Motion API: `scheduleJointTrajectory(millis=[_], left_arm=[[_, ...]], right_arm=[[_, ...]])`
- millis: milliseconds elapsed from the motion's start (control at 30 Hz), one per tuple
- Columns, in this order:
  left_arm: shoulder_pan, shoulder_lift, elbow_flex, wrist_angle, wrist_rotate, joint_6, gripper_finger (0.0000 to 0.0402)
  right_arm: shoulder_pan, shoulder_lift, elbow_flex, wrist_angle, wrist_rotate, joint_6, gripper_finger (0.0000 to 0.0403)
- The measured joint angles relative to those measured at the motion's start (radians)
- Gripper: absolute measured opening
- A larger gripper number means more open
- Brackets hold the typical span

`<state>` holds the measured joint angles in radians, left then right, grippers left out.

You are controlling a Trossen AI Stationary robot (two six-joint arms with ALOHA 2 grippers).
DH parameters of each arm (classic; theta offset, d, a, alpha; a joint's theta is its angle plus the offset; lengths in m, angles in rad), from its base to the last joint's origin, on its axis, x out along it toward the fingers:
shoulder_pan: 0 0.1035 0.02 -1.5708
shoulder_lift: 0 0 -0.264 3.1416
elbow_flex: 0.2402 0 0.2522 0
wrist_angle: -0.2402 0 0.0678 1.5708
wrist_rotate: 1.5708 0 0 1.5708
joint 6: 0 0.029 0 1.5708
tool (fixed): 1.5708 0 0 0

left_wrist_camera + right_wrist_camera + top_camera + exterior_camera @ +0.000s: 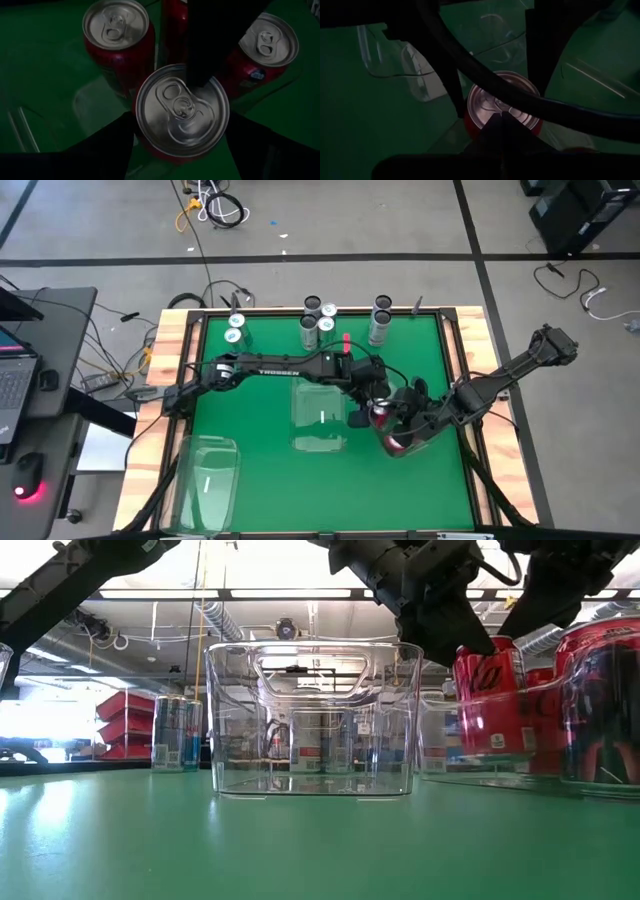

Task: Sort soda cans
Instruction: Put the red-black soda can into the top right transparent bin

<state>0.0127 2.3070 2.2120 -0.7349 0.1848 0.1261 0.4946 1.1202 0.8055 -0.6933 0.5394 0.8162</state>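
High view: my left gripper [378,412] sits right of centre over a red can [382,415] among the red cluster. Left wrist view: fingers straddle its top, not clamped. Grasping step; next, close on it. My right gripper [402,438] is clenched, empty

A row of soda cans [320,320] is standing along the far edge of the surface [250,410]. One bin [320,416] is sitting near the middle, and another bin [207,480] is lying at the near left corner. To the right of the middle bin, the left tool [372,402] is hovering over a can [182,111], with three more cans [116,35] beside it. The right tool [400,438] is hanging just beside them.
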Motion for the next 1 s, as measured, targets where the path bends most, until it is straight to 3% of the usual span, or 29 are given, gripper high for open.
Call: scheduleJointTrajectory(millis=[700, 1000], left_arm=[[-0.034, 0.052, -0.006, 0.066, -0.013, -0.031, 0.0275], [-0.036, 0.052, 0.004, 0.066, -0.023, -0.054, 0.032]], right_arm=[[0.001, 0.033, -0.004, 0.004, -0.07, 0.001, 0.0], [0.001, 0.033, -0.004, 0.02, -0.068, 0.001, 0.0]])
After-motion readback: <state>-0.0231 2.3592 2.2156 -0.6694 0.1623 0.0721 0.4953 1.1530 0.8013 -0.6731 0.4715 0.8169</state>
